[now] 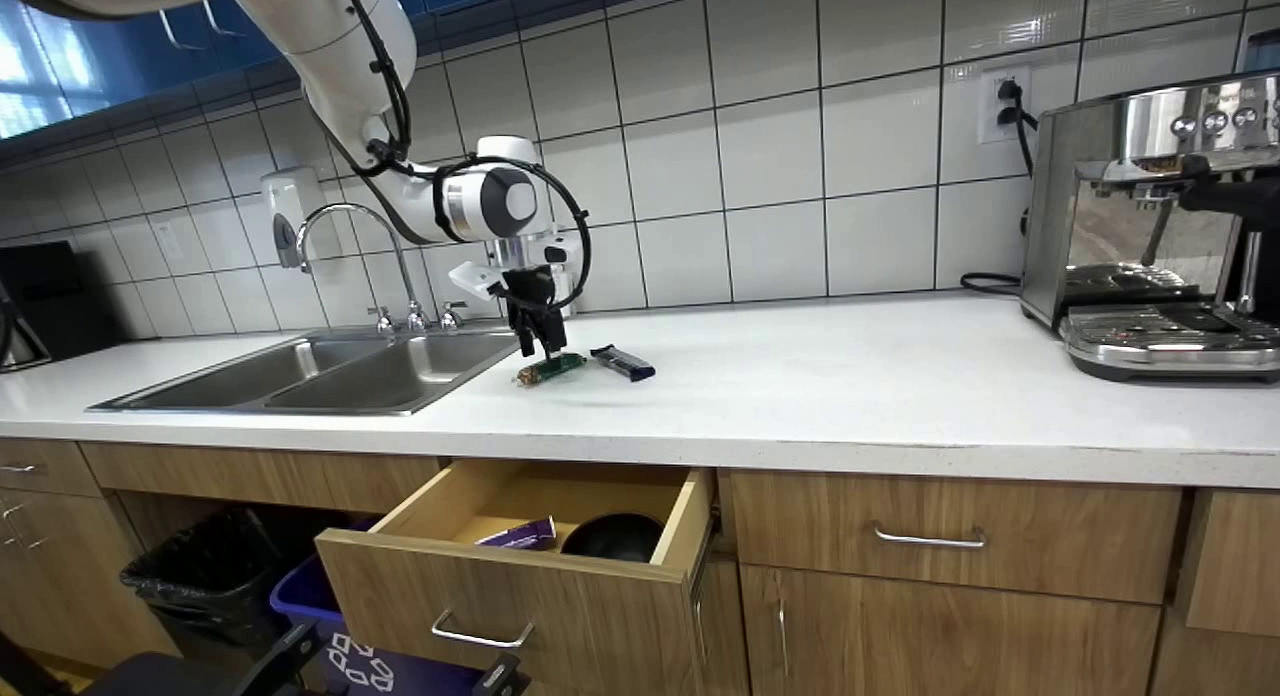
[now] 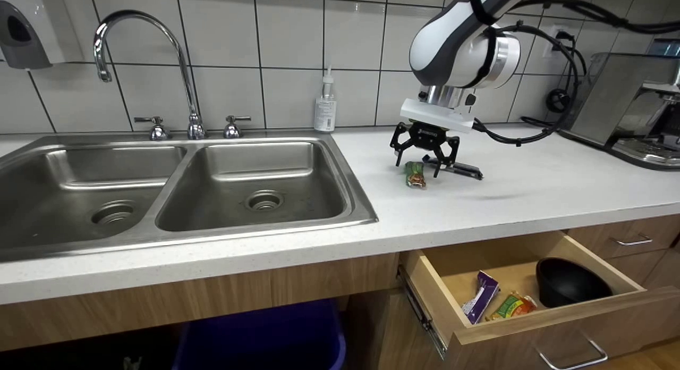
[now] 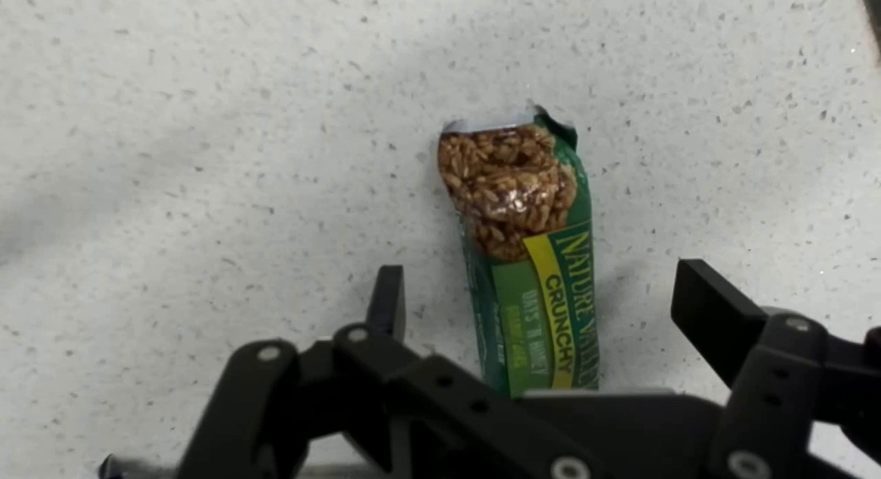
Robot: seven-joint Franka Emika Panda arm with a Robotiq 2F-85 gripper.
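Note:
A Nature Valley granola bar in a green wrapper (image 3: 530, 314) lies on the white counter, in both exterior views (image 1: 550, 369) (image 2: 415, 174). My gripper (image 3: 540, 279) points down over it in the wrist view, jaws wide apart, one finger on each side and a gap to the wrapper on both sides. The gripper's body hides the bar's near end there. From an exterior view, the gripper (image 2: 418, 167) stands just above the counter at the bar. Close beside it lies a dark-wrapped bar (image 1: 622, 362), partly behind a finger in an exterior view (image 2: 463, 169).
A double steel sink (image 2: 361, 200) borders the bars on one side; a coffee machine (image 1: 1060, 226) stands on the other. Below the counter, an open drawer (image 1: 500, 586) holds a purple wrapper (image 2: 482, 295), an orange-green packet (image 2: 512, 306) and a black bowl (image 2: 571, 282).

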